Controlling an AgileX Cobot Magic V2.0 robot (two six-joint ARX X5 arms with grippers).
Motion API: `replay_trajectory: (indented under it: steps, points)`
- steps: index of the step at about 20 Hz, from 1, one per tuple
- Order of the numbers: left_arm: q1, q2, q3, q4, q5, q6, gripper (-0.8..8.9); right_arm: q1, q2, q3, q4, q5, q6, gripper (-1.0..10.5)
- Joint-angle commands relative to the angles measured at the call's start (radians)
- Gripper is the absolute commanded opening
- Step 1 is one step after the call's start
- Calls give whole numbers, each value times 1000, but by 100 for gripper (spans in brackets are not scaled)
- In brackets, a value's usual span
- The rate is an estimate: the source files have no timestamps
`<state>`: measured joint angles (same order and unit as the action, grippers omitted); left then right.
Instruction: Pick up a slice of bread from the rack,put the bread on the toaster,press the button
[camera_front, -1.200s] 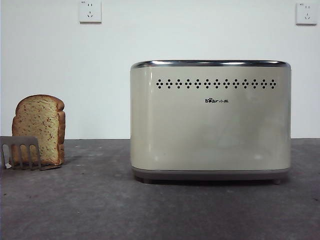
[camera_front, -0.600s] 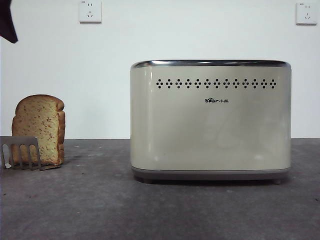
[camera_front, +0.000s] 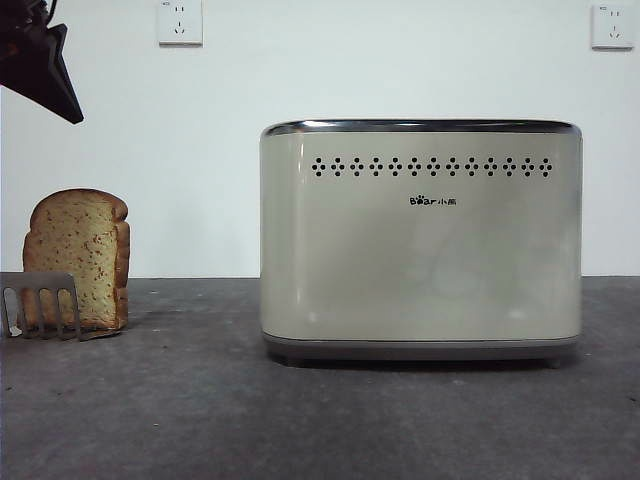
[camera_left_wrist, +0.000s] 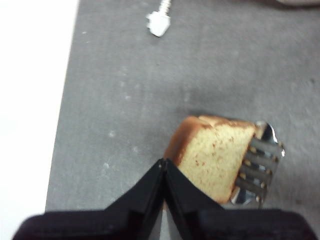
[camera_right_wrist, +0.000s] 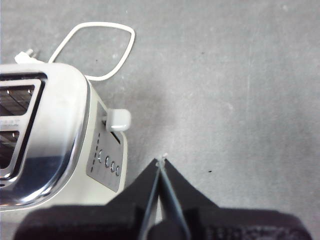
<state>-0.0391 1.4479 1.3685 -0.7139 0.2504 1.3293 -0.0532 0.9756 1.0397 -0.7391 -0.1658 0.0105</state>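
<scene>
Left gripper (camera_left_wrist: 164, 162), jaws pinched together on nothing, hangs over the slice of bread (camera_left_wrist: 212, 155) that's standing in the rack (camera_left_wrist: 255, 170) at the lower left of the front frame, so I'd call this the reach-for-the-bread step; next it'll need to spread its jaws and drop onto the crust. Front view only catches it as a dark tip in the upper left corner. Right gripper (camera_right_wrist: 161, 161) is clenched empty too, beside the toaster (camera_right_wrist: 45, 145), and only its wrist cam shows the white lever (camera_right_wrist: 118, 120), small button row (camera_right_wrist: 109, 163) and cord (camera_right_wrist: 95, 50).

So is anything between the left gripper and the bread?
Nothing visible. The left gripper, jaws shut, hangs above the slice of bread, which stands in the rack; only bare table shows around it.
</scene>
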Motion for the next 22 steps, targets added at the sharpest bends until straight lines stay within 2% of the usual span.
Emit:
replay_trajectory:
  steps: [1, 4, 6, 7, 9, 10, 13, 15, 16, 22]
  points:
    - [3, 32, 51, -83, 15, 142, -10, 2, 11, 3, 5, -24, -6, -3]
    - [3, 94, 165, -177, 24, 144, -10, 2, 18, 3, 3, -29, -14, -3]
    - [8, 143, 235, -197, 91, 110, 11, 2, 18, 3, 3, -29, -16, -3]
    - [10, 169, 262, -199, 98, 101, 67, 2, 18, 3, 3, -29, -16, -3]
    - [10, 209, 291, -208, 97, 87, 269, 2, 22, 3, -3, -29, -17, -3]
    - [10, 222, 291, -211, 83, 88, 325, 2, 24, 3, -10, -29, -17, -3]
    - [17, 246, 291, -239, 17, 129, 326, 2, 24, 3, -40, -29, -29, -3]
    - [47, 257, 291, -239, 11, 120, 431, 2, 24, 3, -72, -29, -60, -3]
    - [59, 267, 291, -235, 11, 114, 444, 2, 24, 3, -85, -31, -71, -3]
    - [60, 354, 291, -238, -20, 145, 444, 2, 24, 3, -92, -56, -72, -3]
